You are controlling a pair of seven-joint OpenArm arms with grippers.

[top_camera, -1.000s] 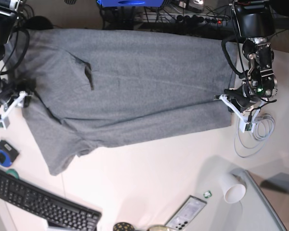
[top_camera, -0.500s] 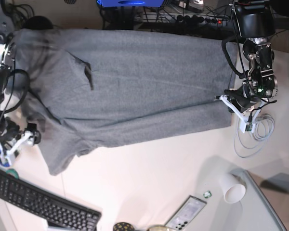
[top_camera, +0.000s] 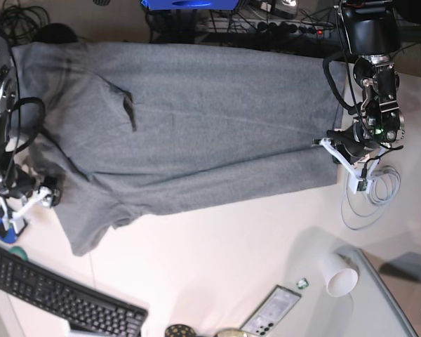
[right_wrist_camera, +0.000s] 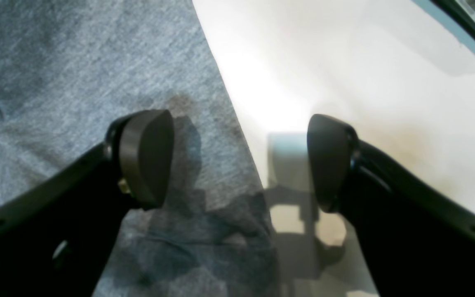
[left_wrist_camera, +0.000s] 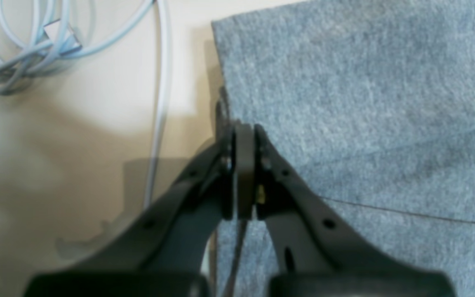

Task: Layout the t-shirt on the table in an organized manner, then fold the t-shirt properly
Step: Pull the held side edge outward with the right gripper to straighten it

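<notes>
Left jaws pinching t-shirt (left_wrist_camera: 365, 103) hem, right jaws straddling sleeve edge

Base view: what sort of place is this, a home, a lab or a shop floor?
Most likely a lab or office workbench. A black computer keyboard and a white paper cup sit on the smooth white table beside the heather-grey t-shirt, with a power strip and tangled cables behind.

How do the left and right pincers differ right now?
The left pincer is shut, pinching the hem edge of the t-shirt; the right pincer is wide open and holds nothing. The left one sits at the hem end of the shirt, beside a coiled cable; the right one hangs over the sleeve end, one finger above cloth, the other above bare table. Both are black and at the shirt's edge.
</notes>
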